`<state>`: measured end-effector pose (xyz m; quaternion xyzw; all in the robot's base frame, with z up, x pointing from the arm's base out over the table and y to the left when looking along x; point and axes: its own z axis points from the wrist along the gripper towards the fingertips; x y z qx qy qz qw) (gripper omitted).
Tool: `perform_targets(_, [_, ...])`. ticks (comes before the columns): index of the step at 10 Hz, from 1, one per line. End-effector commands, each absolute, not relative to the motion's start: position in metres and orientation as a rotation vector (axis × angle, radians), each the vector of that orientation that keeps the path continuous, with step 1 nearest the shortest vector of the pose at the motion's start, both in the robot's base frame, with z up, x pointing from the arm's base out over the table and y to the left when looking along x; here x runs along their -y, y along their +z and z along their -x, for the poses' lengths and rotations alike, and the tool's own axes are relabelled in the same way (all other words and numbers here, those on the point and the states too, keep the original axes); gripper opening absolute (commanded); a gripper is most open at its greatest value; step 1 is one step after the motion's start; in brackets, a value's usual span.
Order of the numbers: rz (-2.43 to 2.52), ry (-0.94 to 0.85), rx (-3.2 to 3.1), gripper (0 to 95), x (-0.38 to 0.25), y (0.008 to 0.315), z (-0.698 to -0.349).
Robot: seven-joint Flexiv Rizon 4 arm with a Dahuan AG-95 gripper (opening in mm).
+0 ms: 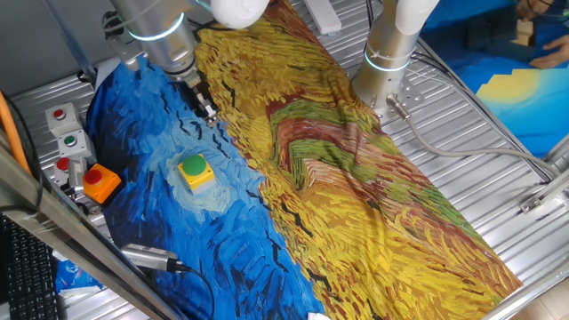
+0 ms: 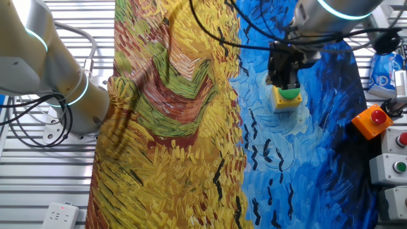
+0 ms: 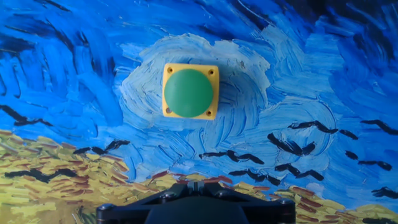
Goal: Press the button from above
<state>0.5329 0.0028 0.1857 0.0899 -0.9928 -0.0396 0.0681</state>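
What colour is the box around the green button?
Yellow box, clearest in the hand view.

no readable text, labels or numbers anywhere. blue-white packet [image 2: 383, 75] at table edge carries printing, too blurred to read. button faces blank.

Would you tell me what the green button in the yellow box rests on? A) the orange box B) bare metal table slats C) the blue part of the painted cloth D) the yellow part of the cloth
C: the green button sits on blue swirls of the painted cloth, apart from the orange box.
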Motion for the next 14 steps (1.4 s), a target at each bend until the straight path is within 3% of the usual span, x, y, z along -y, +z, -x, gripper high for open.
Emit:
perform_targets(1, [-0.241,-0.120,2.966,0.0,-0.004,0.186,-0.535])
perform_targets(7, [-0.141,-0.265,2.810,0.0,0.012,0.177,-0.506])
perform_targets(14, [-0.191,-0.146,3.060,0.0,0.004,0.186,-0.510])
